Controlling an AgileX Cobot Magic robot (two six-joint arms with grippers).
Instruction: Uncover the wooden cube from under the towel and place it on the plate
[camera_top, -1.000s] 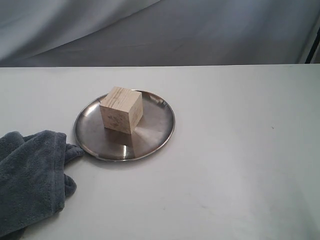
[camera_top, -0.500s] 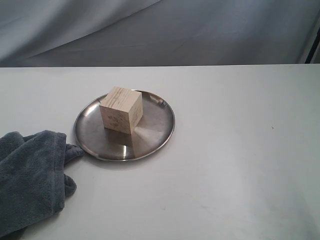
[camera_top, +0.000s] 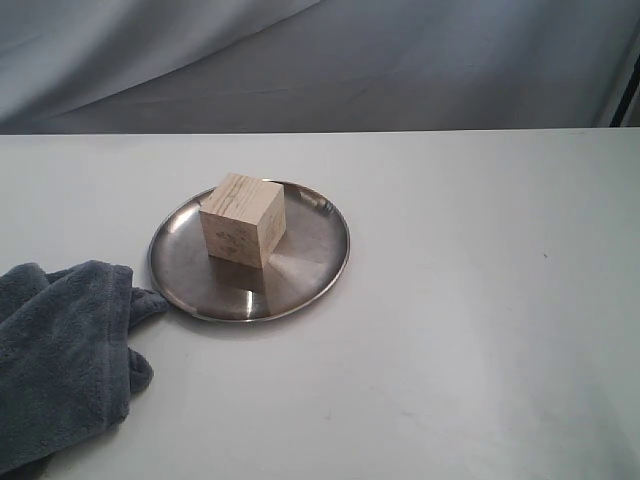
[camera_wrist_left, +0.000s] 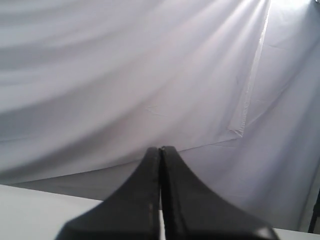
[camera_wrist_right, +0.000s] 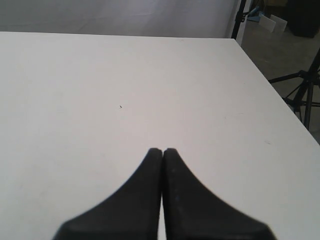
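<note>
The wooden cube (camera_top: 243, 219) stands upright on the round steel plate (camera_top: 310, 262), slightly left of the plate's middle. The dark grey-blue towel (camera_top: 60, 360) lies crumpled at the table's near left corner, one fold touching the plate's left rim. Neither gripper shows in the exterior view. My left gripper (camera_wrist_left: 160, 149) is shut with nothing in it and faces the white backdrop. My right gripper (camera_wrist_right: 162, 150) is shut and empty above bare white table.
The white table (camera_top: 480, 300) stretches to the right of the plate. In the right wrist view its far right edge (camera_wrist_right: 280, 97) drops off beside dark stands (camera_wrist_right: 305, 95). A grey-white curtain (camera_top: 320, 60) hangs behind the table.
</note>
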